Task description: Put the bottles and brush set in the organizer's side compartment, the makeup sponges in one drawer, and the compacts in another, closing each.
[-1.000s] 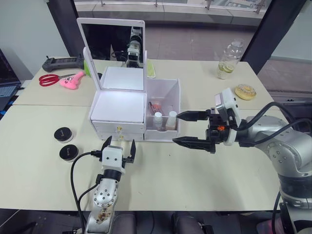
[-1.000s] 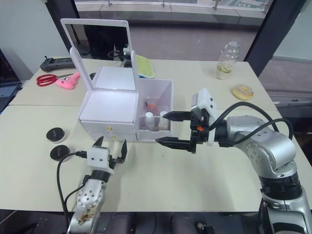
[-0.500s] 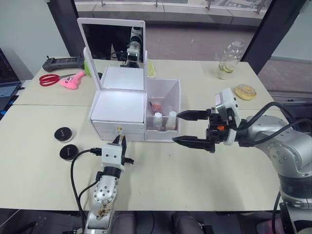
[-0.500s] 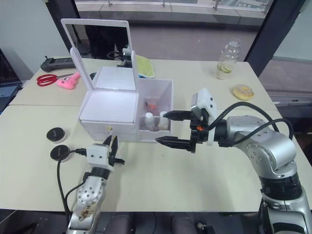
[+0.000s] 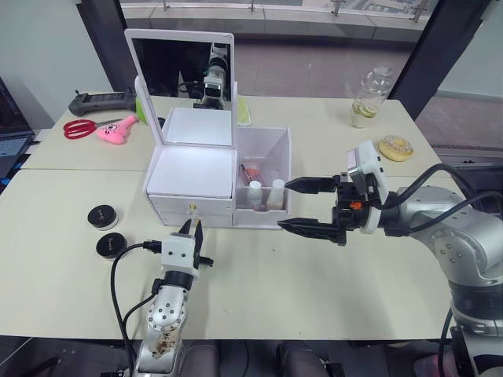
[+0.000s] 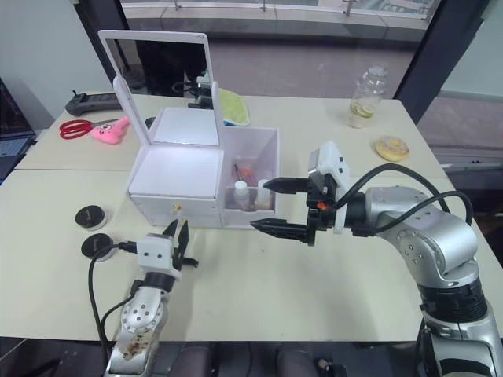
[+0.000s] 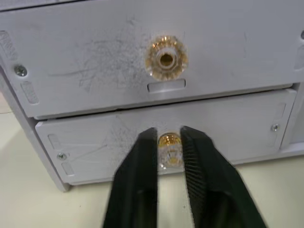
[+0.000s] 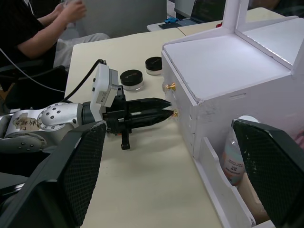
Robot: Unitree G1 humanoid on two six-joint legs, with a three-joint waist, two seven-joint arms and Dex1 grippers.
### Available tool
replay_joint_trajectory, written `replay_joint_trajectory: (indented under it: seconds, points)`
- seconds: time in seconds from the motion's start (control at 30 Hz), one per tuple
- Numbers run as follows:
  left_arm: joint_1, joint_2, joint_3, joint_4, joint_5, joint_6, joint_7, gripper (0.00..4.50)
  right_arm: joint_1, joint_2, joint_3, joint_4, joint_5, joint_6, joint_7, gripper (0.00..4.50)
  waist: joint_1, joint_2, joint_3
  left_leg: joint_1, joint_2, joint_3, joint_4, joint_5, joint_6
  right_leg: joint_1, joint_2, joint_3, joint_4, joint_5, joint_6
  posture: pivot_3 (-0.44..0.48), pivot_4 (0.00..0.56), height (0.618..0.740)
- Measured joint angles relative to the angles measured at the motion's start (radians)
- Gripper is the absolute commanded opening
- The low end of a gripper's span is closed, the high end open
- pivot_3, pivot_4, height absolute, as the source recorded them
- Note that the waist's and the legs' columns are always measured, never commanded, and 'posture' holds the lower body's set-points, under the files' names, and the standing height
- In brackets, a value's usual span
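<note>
The white organizer [image 5: 192,174] stands mid-table with its mirror up and both drawers shut. My left gripper [image 7: 168,135] reaches its front, and the two black fingers [image 7: 142,161] are just short of the lower drawer's gold knob [image 7: 168,141]. Inside the side compartment [image 5: 263,153] stand the two bottles [image 5: 255,195] and the brush set [image 5: 250,173]. My right gripper [image 5: 284,206] hovers wide open just in front of that compartment. Two black-lidded compacts [image 5: 103,216] [image 5: 111,246] lie on the table left of the organizer. The makeup sponges are out of view.
Red scissors [image 5: 82,127], a pink toy [image 5: 115,131] and a black controller [image 5: 102,100] lie at the back left. A drink bottle [image 5: 368,98] and a doughnut [image 5: 395,148] sit at the back right. A seated person [image 8: 42,28] is off to the left, near my side of the table.
My left gripper has narrowed from wide open just short of the lower drawer's knob. The right arm has not moved.
</note>
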Motion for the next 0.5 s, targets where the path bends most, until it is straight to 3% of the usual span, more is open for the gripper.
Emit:
replay_joint_trajectory:
  seconds: [0.1,0.5]
  points:
    - [0.023,0.000,0.000,-0.002,0.000,0.012,0.001,2.74,0.000,0.000,0.000,0.000,0.000,0.000,0.000,4.50,0.000,0.000,0.000,0.000,0.000,0.000,-0.001,0.000,0.000,0.000,0.000,0.000,0.000,0.000,0.000,0.000,0.150,0.740]
    - [-0.035,0.000,-0.001,0.038,0.000,0.019,0.000,2.74,0.000,-0.001,0.000,-0.001,0.000,0.000,-0.005,4.50,0.000,0.000,0.000,0.000,0.000,0.000,-0.001,0.000,0.000,0.000,0.000,0.000,-0.001,0.000,0.000,0.000,0.150,0.740]
